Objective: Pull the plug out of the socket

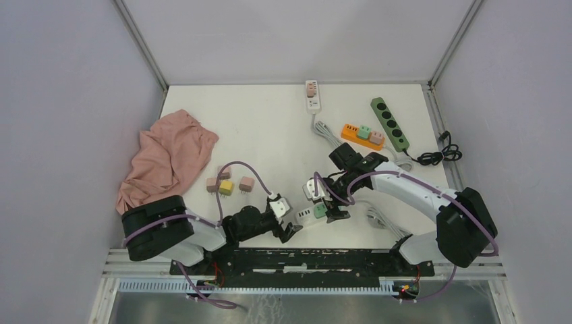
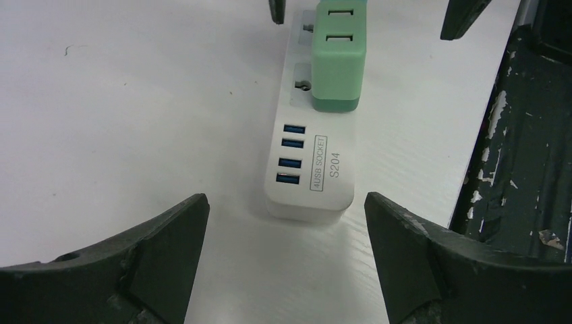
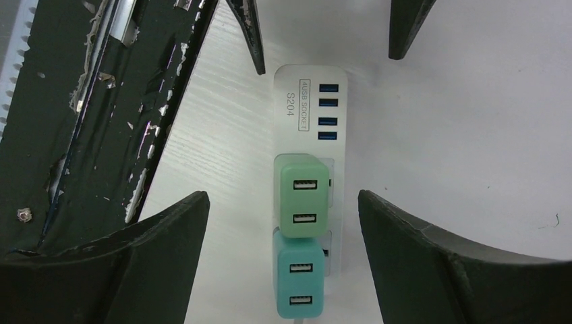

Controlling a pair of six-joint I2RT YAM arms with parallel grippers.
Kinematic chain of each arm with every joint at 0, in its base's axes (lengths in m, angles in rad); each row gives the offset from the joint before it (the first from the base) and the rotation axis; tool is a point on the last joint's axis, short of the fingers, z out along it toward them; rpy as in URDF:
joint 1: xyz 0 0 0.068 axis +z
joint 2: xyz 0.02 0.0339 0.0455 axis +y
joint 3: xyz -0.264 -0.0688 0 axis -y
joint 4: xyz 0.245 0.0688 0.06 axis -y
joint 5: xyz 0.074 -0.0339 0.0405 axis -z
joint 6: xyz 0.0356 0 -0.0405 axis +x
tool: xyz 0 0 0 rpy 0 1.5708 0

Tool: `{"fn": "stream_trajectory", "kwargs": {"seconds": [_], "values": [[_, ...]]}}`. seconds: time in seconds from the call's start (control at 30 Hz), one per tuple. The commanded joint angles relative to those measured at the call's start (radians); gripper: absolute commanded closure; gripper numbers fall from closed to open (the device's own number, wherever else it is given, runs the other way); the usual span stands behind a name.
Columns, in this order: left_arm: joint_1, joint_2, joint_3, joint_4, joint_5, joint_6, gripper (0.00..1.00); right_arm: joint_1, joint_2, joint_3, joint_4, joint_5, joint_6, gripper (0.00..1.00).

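A white socket strip (image 1: 307, 214) with blue USB ports lies near the table's front edge, between my two grippers. A light green plug (image 3: 302, 196) and a teal plug (image 3: 300, 277) sit in it side by side. In the left wrist view the socket strip (image 2: 317, 175) points away, with the green plug (image 2: 337, 67) standing on it. My left gripper (image 2: 284, 198) is open at the strip's USB end, touching nothing. My right gripper (image 3: 282, 196) is open, its fingers either side of the plugs and apart from them. In the top view the left gripper (image 1: 287, 228) and right gripper (image 1: 329, 204) face each other.
A pink cloth (image 1: 168, 158) lies at the left, with several loose plugs (image 1: 229, 183) beside it. At the back are a white strip (image 1: 312, 94), an orange strip (image 1: 351, 131) carrying plugs, a green strip (image 1: 389, 123) and a black cable (image 1: 438, 154). A black rail (image 1: 303, 260) runs along the near edge.
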Motion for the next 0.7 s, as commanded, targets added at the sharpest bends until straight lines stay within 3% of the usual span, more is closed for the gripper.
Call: {"fn": "stream_trajectory", "kwargs": {"seconds": [0.0, 0.3, 0.67], "values": [[-0.011, 0.084, 0.03, 0.214, 0.035, 0.118, 0.1, 0.007, 0.008, -0.002, 0.027, 0.004, 0.005, 0.13], [-0.014, 0.224, 0.069, 0.263, 0.055, 0.142, 0.18, 0.029, 0.019, -0.007, 0.046, 0.029, 0.009, 0.16], [-0.019, 0.319, 0.088, 0.303, 0.041, 0.133, 0.17, 0.054, 0.031, -0.014, 0.075, 0.057, 0.024, 0.25]]}}
